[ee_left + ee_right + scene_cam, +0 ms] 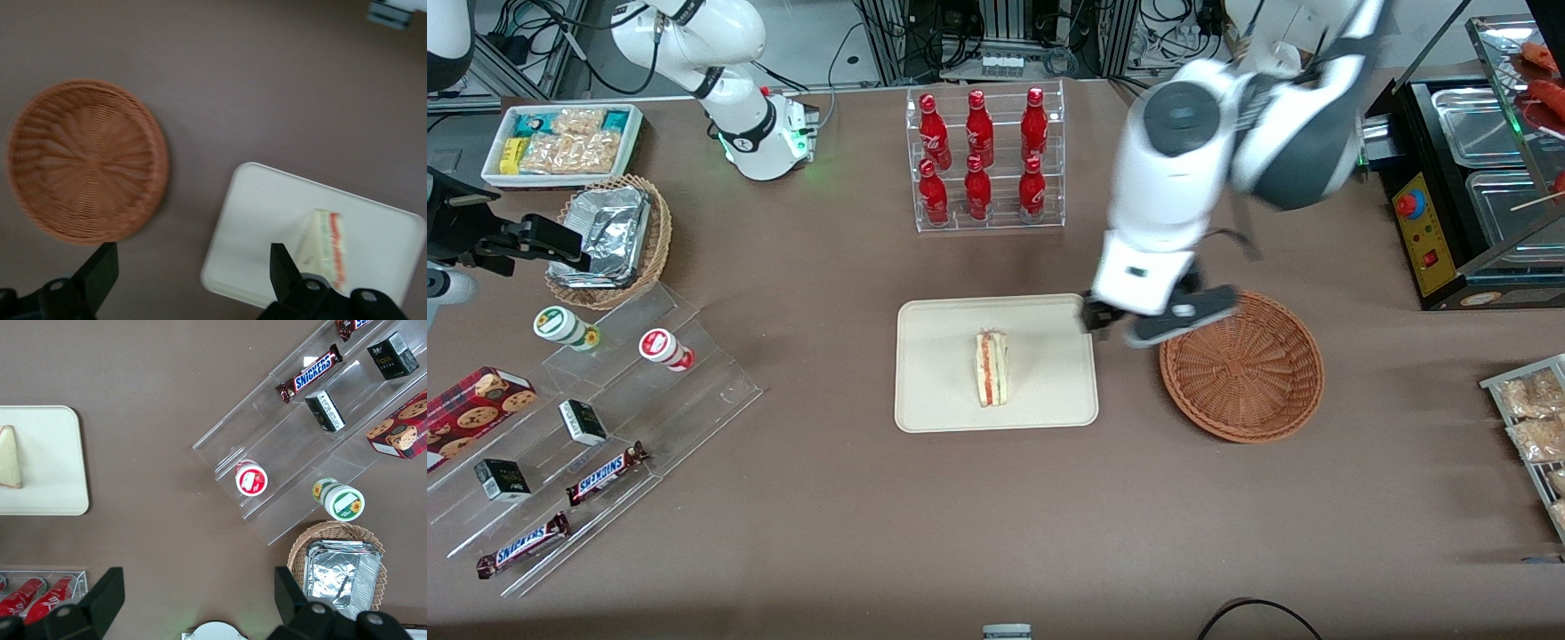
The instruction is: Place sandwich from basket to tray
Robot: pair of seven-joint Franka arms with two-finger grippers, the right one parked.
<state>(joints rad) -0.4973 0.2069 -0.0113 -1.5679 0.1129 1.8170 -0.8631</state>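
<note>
The sandwich (991, 368) (325, 248) (9, 457), a white wedge with a red and green filling, lies on the cream tray (943, 391) (267, 213) (53, 473) near its middle. The reddish-brown wicker basket (1243, 366) (85, 160) stands beside the tray toward the working arm's end, with nothing in it. My gripper (1129, 327) (193, 267) hangs above the table between the tray's edge and the basket's rim, open and holding nothing. One of its fingers (101, 270) shows near the basket, the second near the sandwich.
A clear rack of red bottles (983, 160) stands farther from the front camera than the tray. Clear stepped shelves (605, 418) with snack bars and cups, a tan foil basket (609, 240) and a white box of snacks (560, 142) lie toward the parked arm's end. A black appliance (1458, 178) stands toward the working arm's end.
</note>
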